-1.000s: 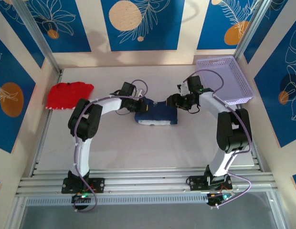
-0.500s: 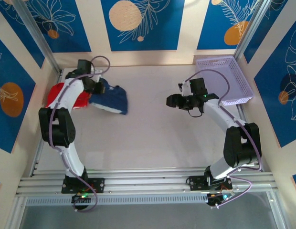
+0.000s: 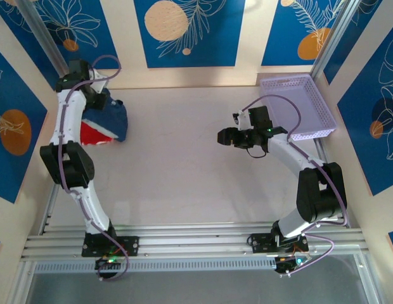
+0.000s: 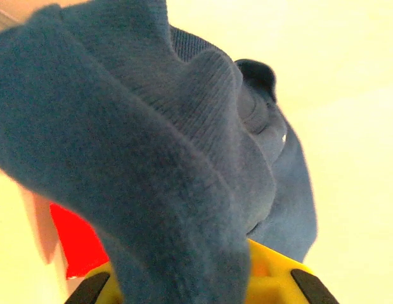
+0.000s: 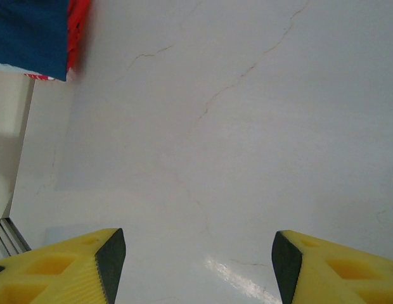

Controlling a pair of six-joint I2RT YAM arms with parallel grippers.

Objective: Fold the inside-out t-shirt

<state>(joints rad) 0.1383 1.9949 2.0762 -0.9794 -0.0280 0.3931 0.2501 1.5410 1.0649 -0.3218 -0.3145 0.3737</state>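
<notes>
Where the table (image 3: 184, 183) reaches its middle, right gripper (image 3: 223, 136): jaws apart, empty, pointing left.
Item, inside-out t-shirt (image 3: 113, 118): far-left corner, well apart from that gripper, lying left of it and farther back.
Item, left gripper (image 3: 98, 95): clamped on the shirt's bunched upper edge. The cloth trails from it toward the near right and overlaps the red garment (image 3: 89, 134) from above; contact cannot be told.
Judgement: the left arm is far the nearer, and any setting-down turns on that overlap.
</notes>
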